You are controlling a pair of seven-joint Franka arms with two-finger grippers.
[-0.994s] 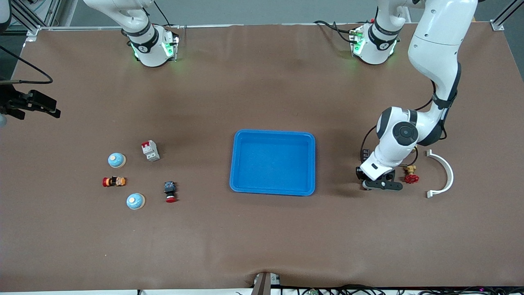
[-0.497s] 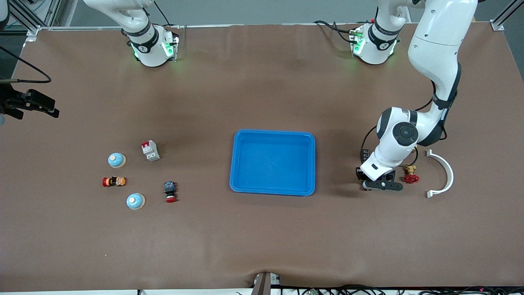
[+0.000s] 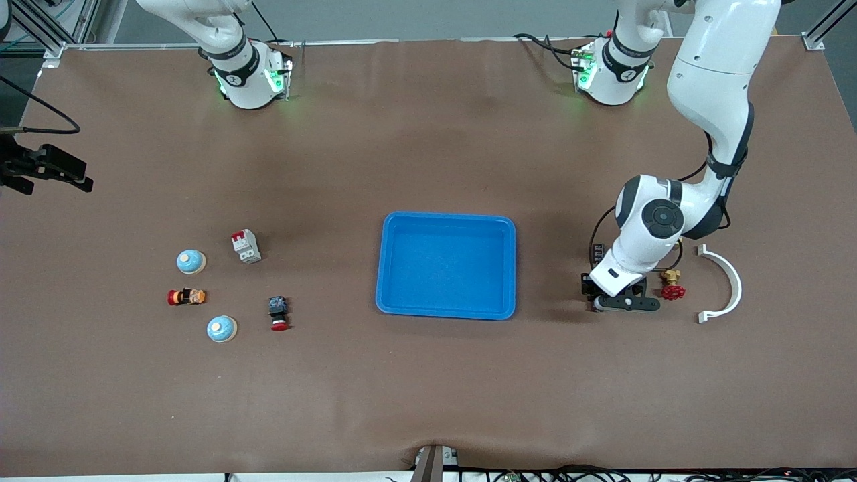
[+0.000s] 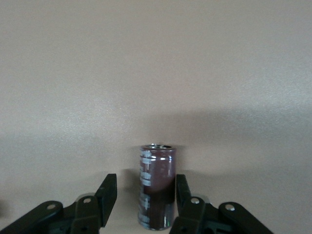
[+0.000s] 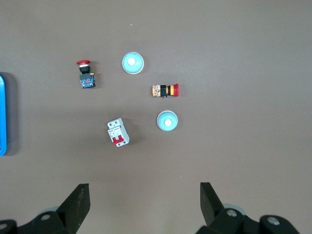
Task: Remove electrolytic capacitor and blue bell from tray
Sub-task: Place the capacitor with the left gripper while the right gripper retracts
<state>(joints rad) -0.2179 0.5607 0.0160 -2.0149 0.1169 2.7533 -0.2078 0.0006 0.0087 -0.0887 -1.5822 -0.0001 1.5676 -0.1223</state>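
While the left gripper (image 3: 619,301) sat low on the brown table (image 3: 428,388) at the blue plastic tray's (image 3: 446,266) three o'clock, the right gripper (image 3: 50,171) hung at nine. In the left wrist view, a dark cylindrical capacitor (image 4: 156,186) lay on its side between parted fingers (image 4: 108,192), seemingly untouched. In the right wrist view, wide-open fingers (image 5: 78,204) hovered over two pale-blue domed bells (image 5: 132,63) (image 5: 166,120).

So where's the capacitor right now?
The capacitor lies on its side on the table between the left gripper's parted fingers, at the left arm's end, between the blue tray and the red valve.
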